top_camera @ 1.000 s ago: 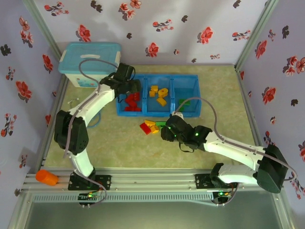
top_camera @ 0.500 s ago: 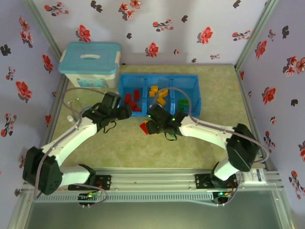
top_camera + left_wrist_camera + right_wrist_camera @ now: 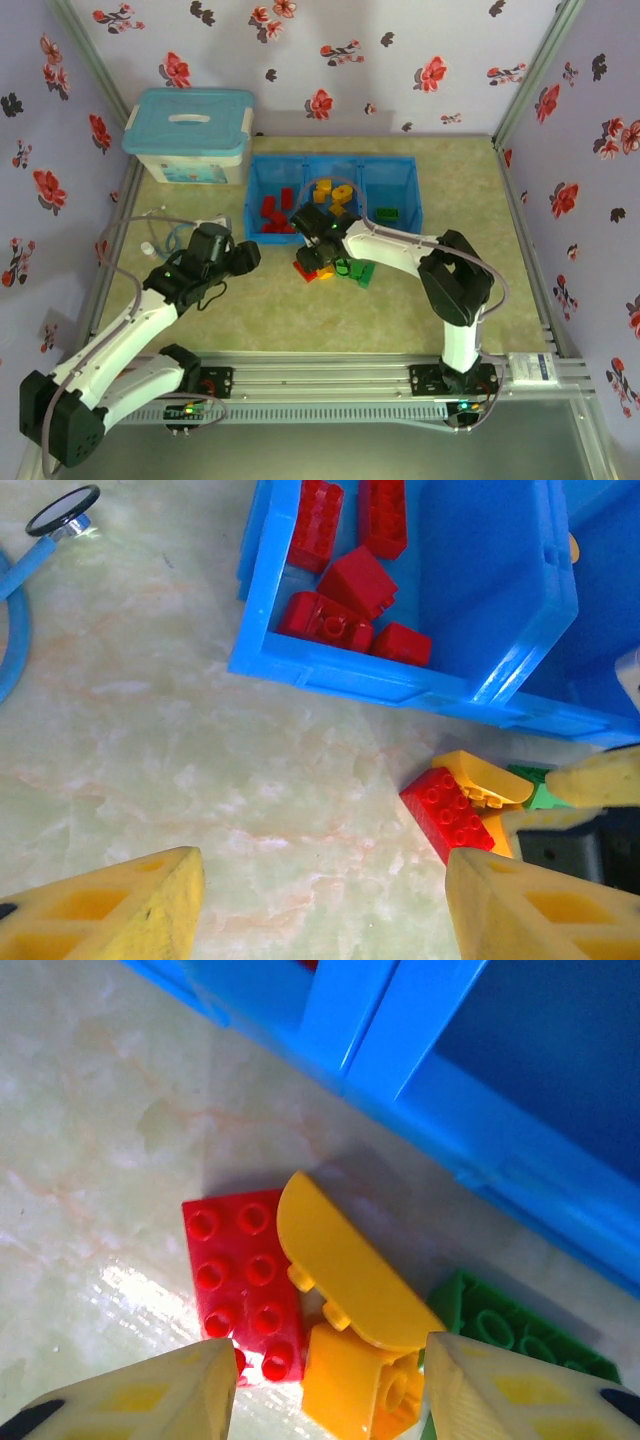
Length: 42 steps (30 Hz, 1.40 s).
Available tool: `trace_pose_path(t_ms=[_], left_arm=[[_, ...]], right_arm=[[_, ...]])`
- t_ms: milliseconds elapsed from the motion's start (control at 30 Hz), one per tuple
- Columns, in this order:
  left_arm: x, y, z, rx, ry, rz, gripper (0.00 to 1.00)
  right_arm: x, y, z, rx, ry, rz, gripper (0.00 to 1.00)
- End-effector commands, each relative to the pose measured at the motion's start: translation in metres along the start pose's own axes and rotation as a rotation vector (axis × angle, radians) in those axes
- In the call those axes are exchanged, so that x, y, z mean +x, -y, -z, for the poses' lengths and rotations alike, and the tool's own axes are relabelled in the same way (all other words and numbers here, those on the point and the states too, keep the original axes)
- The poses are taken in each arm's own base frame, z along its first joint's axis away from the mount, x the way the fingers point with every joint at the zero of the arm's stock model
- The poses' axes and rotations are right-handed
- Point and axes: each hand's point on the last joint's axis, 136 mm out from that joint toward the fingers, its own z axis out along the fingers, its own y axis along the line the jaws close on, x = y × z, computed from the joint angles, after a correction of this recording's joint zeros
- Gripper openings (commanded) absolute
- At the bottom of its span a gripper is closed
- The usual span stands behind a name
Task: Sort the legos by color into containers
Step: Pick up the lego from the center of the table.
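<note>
A small pile of legos lies on the table just in front of the blue tray point(image 3: 405, 165): a red brick point(image 3: 240, 1280), a curved yellow piece point(image 3: 345, 1270), an orange-yellow brick point(image 3: 360, 1385) and a green brick point(image 3: 500, 1330). My right gripper point(image 3: 325, 1400) hangs open over this pile point(image 3: 322, 270), its fingers on either side of the orange-yellow brick. My left gripper point(image 3: 325, 910) is open and holds nothing, to the left of the pile point(image 3: 460, 800) over bare table. The containers hold red bricks point(image 3: 340, 590) on the left, yellow ones point(image 3: 330, 192) in the middle and green ones point(image 3: 388, 213) on the right.
A pale-blue lidded box point(image 3: 190, 135) stands at the back left. A thin blue cable with a round end point(image 3: 62, 508) lies on the table left of the tray. More green bricks point(image 3: 357, 270) lie right of the pile. Floral walls enclose the table.
My left gripper has pulled back from over the red compartment toward the near left. My right gripper has swung left and further out, onto the pile.
</note>
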Motion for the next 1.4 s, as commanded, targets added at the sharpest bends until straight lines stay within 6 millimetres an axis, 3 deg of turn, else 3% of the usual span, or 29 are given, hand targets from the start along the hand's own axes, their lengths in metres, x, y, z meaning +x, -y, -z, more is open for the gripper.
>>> trace_pose_path(t_ms=[0,733,1133,1367], left_arm=[[0.009,-0.011,0.002,-0.034,-0.005,0.014,0.64],[0.014,-0.017,0.004,-0.041,0.000,0.020,0.61],[0.015,-0.019,0.004,-0.048,0.001,0.010,0.60],[0.014,-0.020,0.008,-0.047,0.007,0.008,0.59]], right_arm=[[-0.001,0.003,-0.004,-0.006,-0.039,0.035,0.52],[0.011,0.006,-0.039,-0.008,-0.118,0.031,0.43],[0.007,0.009,-0.025,0.028,-0.075,0.011,0.23],[-0.001,-0.004,0.014,0.007,0.000,0.013,0.23]])
